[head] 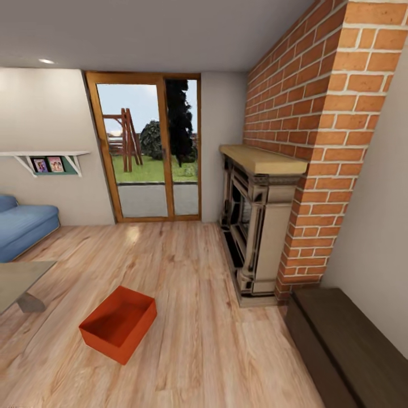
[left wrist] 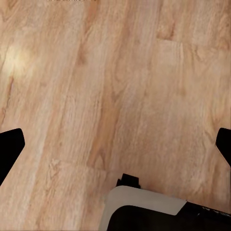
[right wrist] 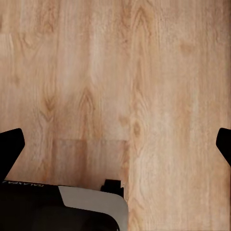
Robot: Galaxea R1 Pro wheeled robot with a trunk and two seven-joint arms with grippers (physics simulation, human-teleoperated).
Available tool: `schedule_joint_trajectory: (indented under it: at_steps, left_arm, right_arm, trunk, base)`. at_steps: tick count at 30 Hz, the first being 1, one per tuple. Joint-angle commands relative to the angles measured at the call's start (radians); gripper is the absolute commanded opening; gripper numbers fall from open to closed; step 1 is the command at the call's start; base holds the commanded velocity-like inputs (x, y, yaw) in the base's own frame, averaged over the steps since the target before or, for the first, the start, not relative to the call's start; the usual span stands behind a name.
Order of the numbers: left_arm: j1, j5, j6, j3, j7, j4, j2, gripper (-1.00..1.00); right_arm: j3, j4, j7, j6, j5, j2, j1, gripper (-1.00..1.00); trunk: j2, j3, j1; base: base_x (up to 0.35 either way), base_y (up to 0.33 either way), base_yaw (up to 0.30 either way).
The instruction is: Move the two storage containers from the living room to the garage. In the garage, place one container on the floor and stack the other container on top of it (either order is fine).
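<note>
Sofa cushions in blue [head: 22, 226] are being shown at the far left of the head view, below a white wall shelf [head: 48, 156] on which two small pictures are being displayed. A corner of the glass coffee table [head: 20, 280] is being seen just in front of the sofa. One orange-red storage container [head: 119, 323] is being seen lying on the light wood-plank floor [head: 187, 272] of the living room, just beside the table corner, its open top facing up and nothing inside it. A wood-framed glass door [head: 150, 147] is being shown in the back wall, with grass and a wooden swing frame visible through it. Further right, the red brick fireplace [head: 294, 130] is being seen with a pale wooden mantel, and a long dark brown bench chest [head: 345, 340] is being shown against the right wall.

In the left wrist view the left gripper [left wrist: 115, 144] is being held wide apart over bare planks, nothing between its dark fingertips [left wrist: 10, 147]. In the right wrist view the right gripper [right wrist: 115, 144] is likewise being held wide apart over planks, its fingertips [right wrist: 10, 147] at the frame's edges, gripping nothing.
</note>
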Motion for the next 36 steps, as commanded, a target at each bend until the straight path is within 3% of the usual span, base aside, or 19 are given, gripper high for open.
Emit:
schedule_joint_trajectory:
  at_steps: [1, 14, 36]
  left_arm:
    - [-0.001, 0.003, -0.004, -0.001, 0.001, 0.002, 0.0, 1.0]
    - [-0.001, 0.003, -0.004, 0.0, 0.001, 0.002, 0.0, 1.0]
    - [-0.001, 0.003, -0.004, -0.001, 0.001, 0.002, 0.0, 1.0]
  right_arm:
    - [0.0, 0.004, 0.003, -0.007, 0.002, 0.0, -0.001, 1.0]
    - [0.0, 0.004, 0.003, -0.007, 0.002, 0.0, -0.001, 1.0]
    - [0.0, 0.004, 0.003, -0.007, 0.002, 0.0, -0.001, 1.0]
  trunk:
    - [-0.001, -0.001, 0.001]
    - [-0.001, -0.001, 0.001]
    - [-0.001, -0.001, 0.001]
  base:
    - [0.311, -0.187, 0.249]
    - [0.311, -0.181, 0.131]
    - [0.311, -0.156, 0.246]
